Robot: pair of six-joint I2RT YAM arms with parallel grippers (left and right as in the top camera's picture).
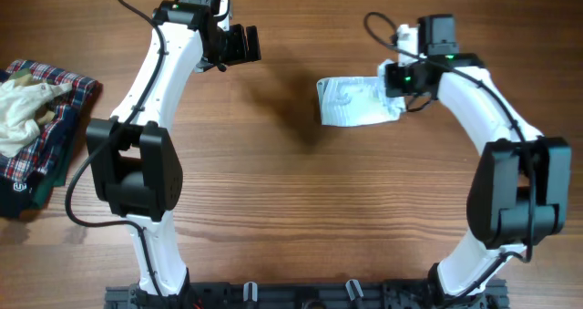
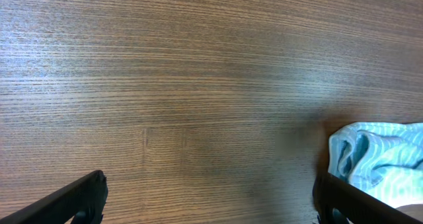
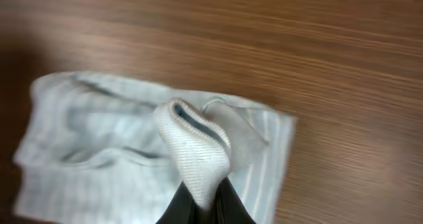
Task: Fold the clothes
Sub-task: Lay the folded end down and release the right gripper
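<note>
A small pale blue striped garment (image 1: 357,102) lies on the wooden table at the upper middle. My right gripper (image 1: 397,92) is shut on a ribbed edge of it at its right end; the right wrist view shows the fold (image 3: 195,151) pinched between the fingers (image 3: 206,207). My left gripper (image 1: 242,45) is open and empty above bare table, left of the garment. In the left wrist view both fingers (image 2: 211,197) show wide apart, with the garment's edge (image 2: 377,154) at the right.
A pile of clothes (image 1: 32,127) sits at the table's left edge: a cream garment on a red and blue plaid one, over dark cloth. Bare wood table (image 1: 301,218) spans the middle and front.
</note>
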